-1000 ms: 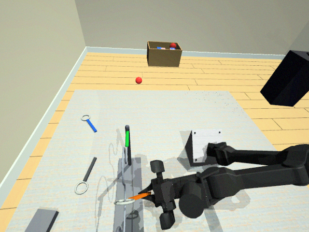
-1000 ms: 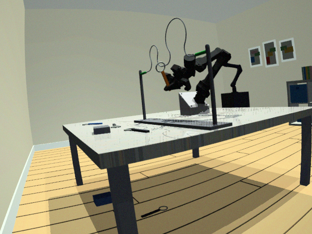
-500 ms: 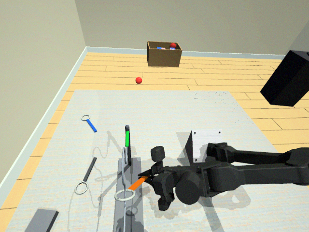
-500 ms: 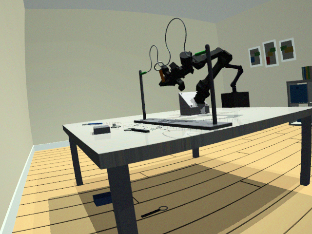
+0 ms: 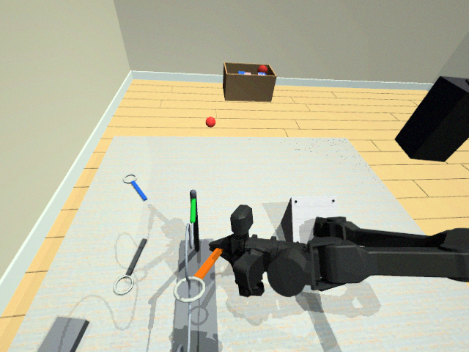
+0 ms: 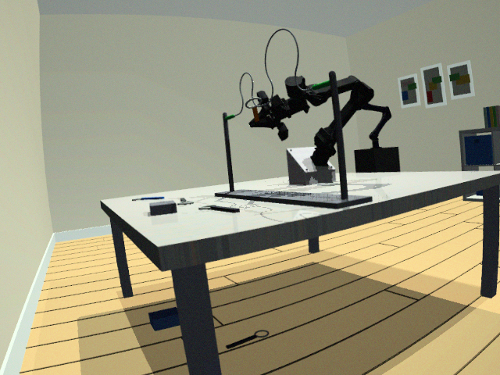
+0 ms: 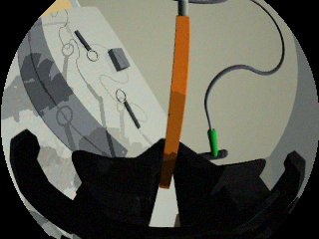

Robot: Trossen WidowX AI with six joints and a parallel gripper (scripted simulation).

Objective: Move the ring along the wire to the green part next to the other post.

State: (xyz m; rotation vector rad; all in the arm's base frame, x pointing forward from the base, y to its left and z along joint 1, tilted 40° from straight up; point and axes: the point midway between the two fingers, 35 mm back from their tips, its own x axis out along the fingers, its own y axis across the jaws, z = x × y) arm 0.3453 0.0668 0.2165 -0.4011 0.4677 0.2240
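Handle [image 5: 207, 264] [image 6: 255, 114] [image 7: 178, 80] is nearest, orange, a slim straight bar, clamped between the fingertips of my gripper [image 5: 219, 250] [image 6: 253, 122] [image 7: 167, 142] close to its free end. Good place to hold: it leaves most of the bar between my fingers and the grey wire. Piece looks light and rigid; I judge weight is no trouble, but any small roll of the wrist will swing the far end wide. Flat sides should resist twisting, though a snag could pivot it in the pinch. Ring [image 5: 175, 289] [image 6: 246, 102] [image 7: 206, 2] sits beyond, off the handle's other end, around the thin wire [image 5: 186, 257] [image 6: 265, 56] [image 7: 283, 50] and away from both posts, by the smaller loop. It lies nearly flat in the exterior view; touching or not, I cannot tell. Wire is likely springy, so best not lean on it. Farther along, the green part [image 5: 193, 210] [image 6: 230, 117] [image 7: 213, 141] meets its post [image 5: 196, 238] [image 6: 228, 153] [image 7: 223, 153]; the other green part [image 6: 321, 85] joins the taller-looking post [image 6: 338, 141]. Keep the grip at the tail, turn gently with the bends, loosen only over green.
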